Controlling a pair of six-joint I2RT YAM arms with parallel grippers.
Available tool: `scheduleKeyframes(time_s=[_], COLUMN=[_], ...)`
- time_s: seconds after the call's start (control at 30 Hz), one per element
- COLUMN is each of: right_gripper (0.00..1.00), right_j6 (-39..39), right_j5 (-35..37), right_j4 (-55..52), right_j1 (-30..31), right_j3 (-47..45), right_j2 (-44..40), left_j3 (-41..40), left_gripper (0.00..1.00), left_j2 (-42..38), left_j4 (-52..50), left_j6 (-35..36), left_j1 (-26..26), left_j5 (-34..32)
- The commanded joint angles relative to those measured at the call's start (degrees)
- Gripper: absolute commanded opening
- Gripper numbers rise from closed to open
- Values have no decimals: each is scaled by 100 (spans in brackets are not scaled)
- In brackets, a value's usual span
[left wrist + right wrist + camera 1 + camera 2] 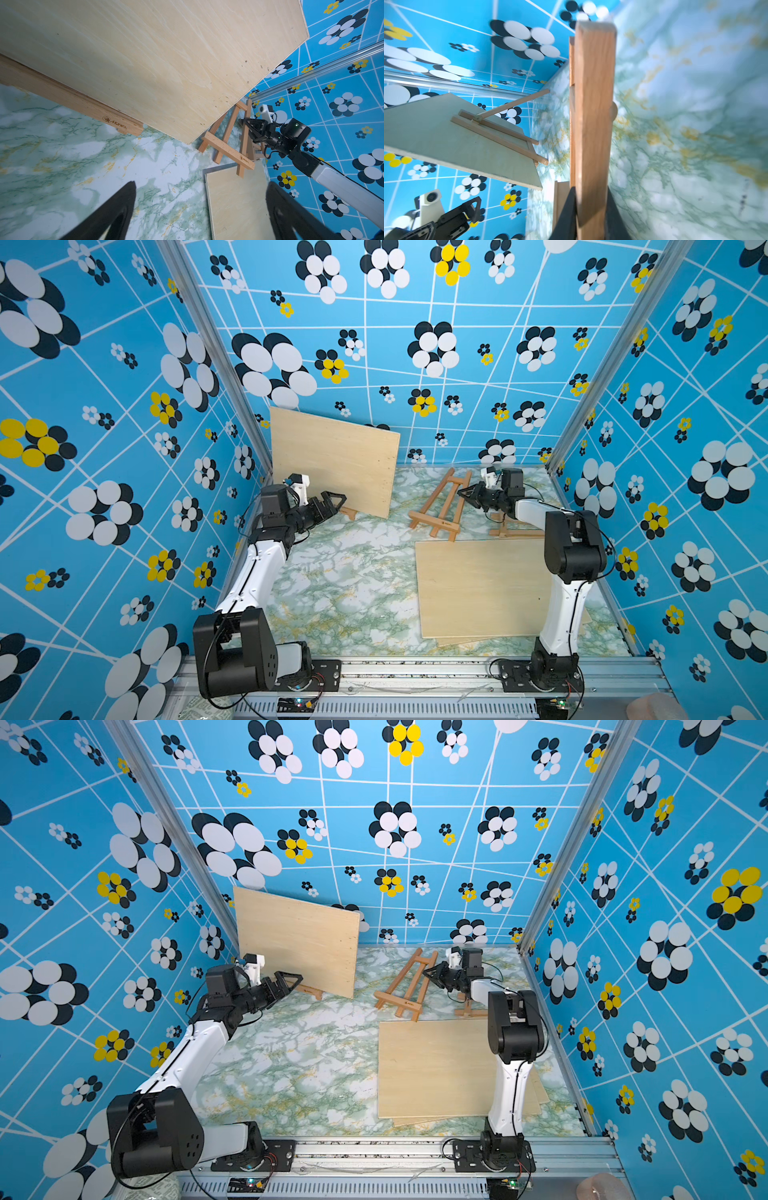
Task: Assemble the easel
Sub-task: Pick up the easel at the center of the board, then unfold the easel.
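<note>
Marble tabletop (332, 580), blue flowered walls (469, 315). We see the loose easel (436, 521) flat at 1 o'clock, long axis running 1 to 7. Our right gripper (462, 492) is pinched onto the rail nearest it, toward the far end, reaching in from 3, so we judge that arm does the lift. Our left gripper (340, 499) sits spread and empty at 10, just before the standing board (332, 460). Spare boards (478, 585) lie at 5.
</note>
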Motion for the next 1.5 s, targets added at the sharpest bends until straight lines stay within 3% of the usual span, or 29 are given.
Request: scheduleKeyframes(time_s=[0.0, 0.13, 0.23, 0.37, 0.57, 0.7, 0.9, 1.0, 1.17, 1.37, 1.47], right_gripper=[0, 0, 0, 0, 0, 0, 0, 0, 0, 0, 0], right_j6=[-1325, -1916, -2209, -2462, -2539, -2536, -3087, -2723, -1238, -8, 666], right_j5=[1092, 1584, 1622, 1473, 1149, 882, 604, 833, 831, 624, 529], right_j4=[-17, 261, 1172, 2364, 3258, 3470, 2924, 3299, 3115, 614, 154], right_j1=[35, 43, 70, 198, 345, 560, 774, 632, 68, 33, 37], right_j3=[-83, -147, -353, -578, -672, -883, -1235, -1614, -1625, -880, -808], right_j2=[-719, -1087, -1078, -706, -155, -129, -417, -757, -1578, -2804, -3352], left_j3=[62, 34, 26, 31, 48, 26, 26, 117, 377, 159, -87], left_gripper=[99, 99, 99, 99, 99, 99, 99, 99, 100, 100, 100], left_j2=[71, 67, 63, 38, -139, -214, -229, -246, -443, -923, -1094], left_j4=[157, 186, 189, 106, -171, -236, -328, -472, -937, -897, -435], left_j6=[44, 59, 60, 95, 274, 336, 421, 488, 779, 832, 514], left_j1=[-31, -48, -72, -101, -113, -169, -440, -645, -1178, -2018, -2416], left_j5=[54, 28, 10, -24, -91, -99, -196, -227, -371, -480, -655])
